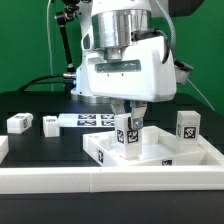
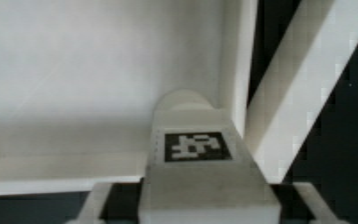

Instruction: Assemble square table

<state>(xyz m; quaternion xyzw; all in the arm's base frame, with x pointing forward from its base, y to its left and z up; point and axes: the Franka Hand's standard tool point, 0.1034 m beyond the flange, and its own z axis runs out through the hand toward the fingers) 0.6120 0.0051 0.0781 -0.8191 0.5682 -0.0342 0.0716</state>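
**Fig.** Square-table assembly, one moment, two views.

**Ext. view.** 1 arm w/ 1 claw (image 1: 129, 122), pinching 1 upright leg (image 1: 128, 138) betw. its two fingers, tag toward the camera. The leg stands over the square top (image 1: 165, 152). This is 1 pc, white w/ raised rim, lying flat on the black worktop (image 1: 45, 148) toward the ext. view's right. Whether the leg's lower end touches the top cannot be told.

Legs counted: 4.
- The held leg.
- A second leg (image 1: 187, 127), upright at the top's far corner on the ext. view's right. On the top or just behind it: not clear.
- A third leg (image 1: 19, 122), alone at the ext. view's left, well apart from the top.
- A fourth leg (image 1: 50, 124), which appears to lie just beside the end of the marker board (image 1: 88, 119) (1 strip).

A white rail (image 1: 60, 180) runs along the front edge.

**Wrist view.** Seen close up: the held leg's tag and tapered end, and grey fingers (image 2: 119, 205) on either side of the leg. Behind them is the top's flat inner face, and the rim (image 2: 242, 60) is near the leg.

**Compare.** Only the ext. view shows the other 3 legs, the marker board and the arm body. Only the wrist view shows how near the held leg is to the rim.
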